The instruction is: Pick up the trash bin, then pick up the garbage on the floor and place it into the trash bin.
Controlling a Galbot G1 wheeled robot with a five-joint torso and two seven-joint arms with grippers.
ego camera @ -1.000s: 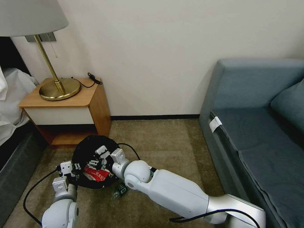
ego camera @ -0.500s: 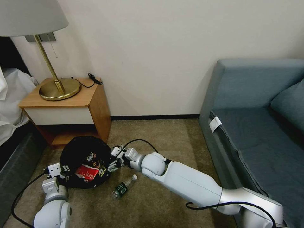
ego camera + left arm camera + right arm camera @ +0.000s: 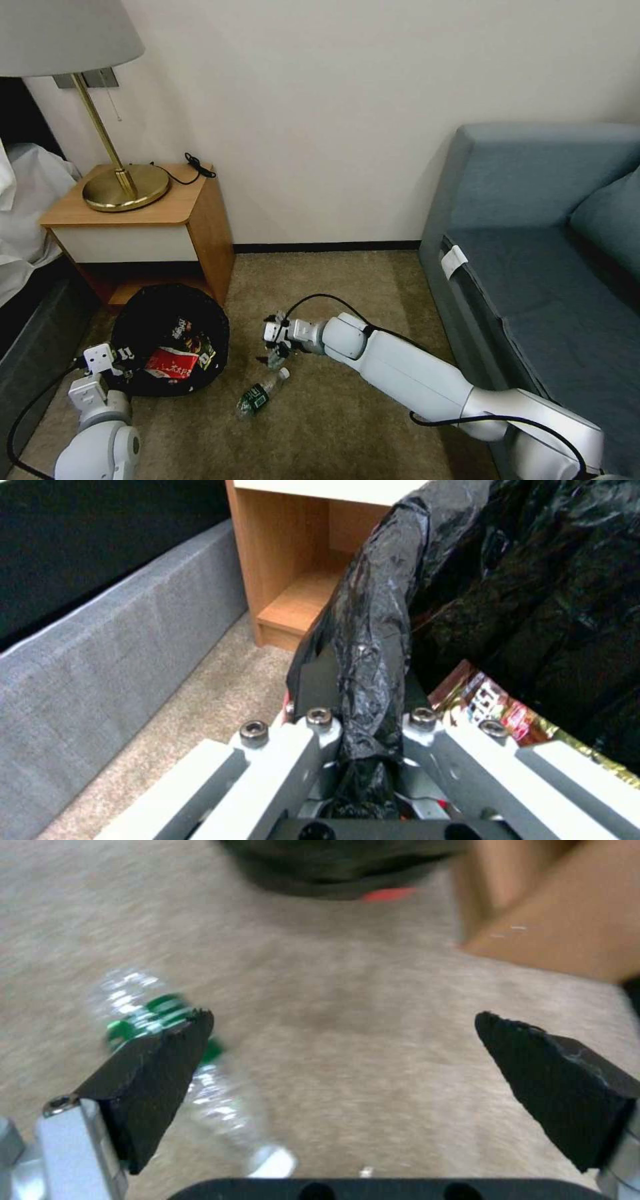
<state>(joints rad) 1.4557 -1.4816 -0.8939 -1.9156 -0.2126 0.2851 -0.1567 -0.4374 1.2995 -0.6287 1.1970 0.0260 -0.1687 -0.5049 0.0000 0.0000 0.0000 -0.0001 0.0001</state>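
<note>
Trash bin [image 3: 167,340] hangs lower left in head view, above carpet [image 3: 347,413] by the nightstand [image 3: 153,227], red-and-white wrapper [image 3: 170,365] inside. Left end effector [image 3: 110,357] at its near rim. Bottle [image 3: 260,395] lies lower center; right end effector [image 3: 275,343] hangs just above it, empty.
Left wrist view: left end effector [image 3: 363,720] clamped on the black bag [image 3: 373,645] at the rim, snack wrapper [image 3: 493,707] mid-right.
Right wrist view: right end effector [image 3: 343,1060] fingers [image 3: 157,1070] wide apart, bottle [image 3: 173,1050] at left.
</note>
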